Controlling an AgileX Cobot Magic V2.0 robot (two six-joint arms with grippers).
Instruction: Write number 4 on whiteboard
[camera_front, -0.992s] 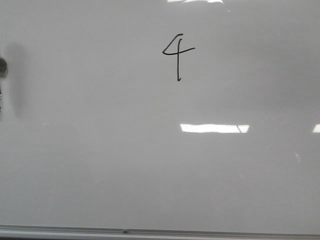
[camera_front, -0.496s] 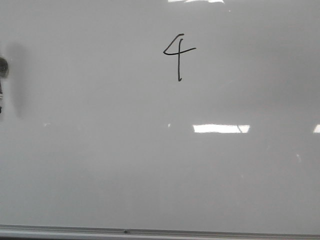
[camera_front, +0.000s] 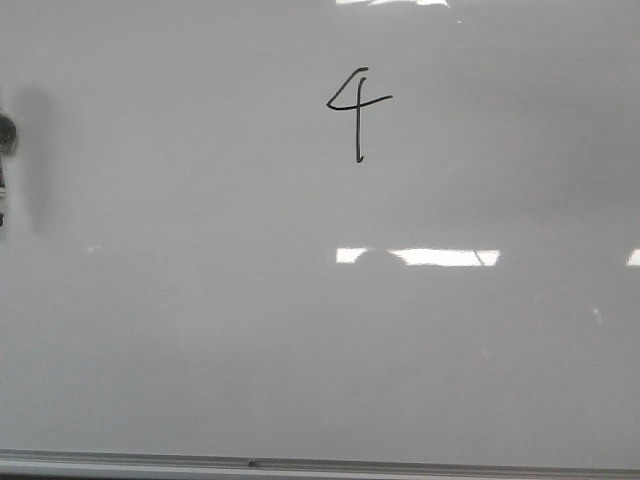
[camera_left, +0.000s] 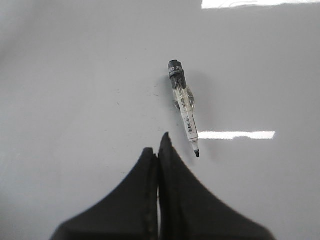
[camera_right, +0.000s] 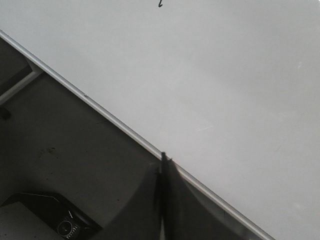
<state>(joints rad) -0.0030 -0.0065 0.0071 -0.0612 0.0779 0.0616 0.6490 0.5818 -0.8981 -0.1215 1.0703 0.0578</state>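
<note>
- The 4 (camera_front: 357, 112) sits high on the board (camera_front: 300, 350), about mid-width; closed top, crossbar and stem all drawn, so the writing looks finished.
- Marker (camera_left: 184, 107) lies uncapped, flat on the board, just beyond the left gripper (camera_left: 161, 145) and not touching it. Likely set down because it's no longer needed.
- Left gripper: fingers pressed together, holding nothing.
- Right gripper (camera_right: 163, 162): also closed and empty, parked over the board's edge strip (camera_right: 100, 114), well clear of the figure.

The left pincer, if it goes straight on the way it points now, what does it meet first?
Probably bare whiteboard. The shut left pincer points past the marker, which lies just beside that line; depth is unclear.
</note>
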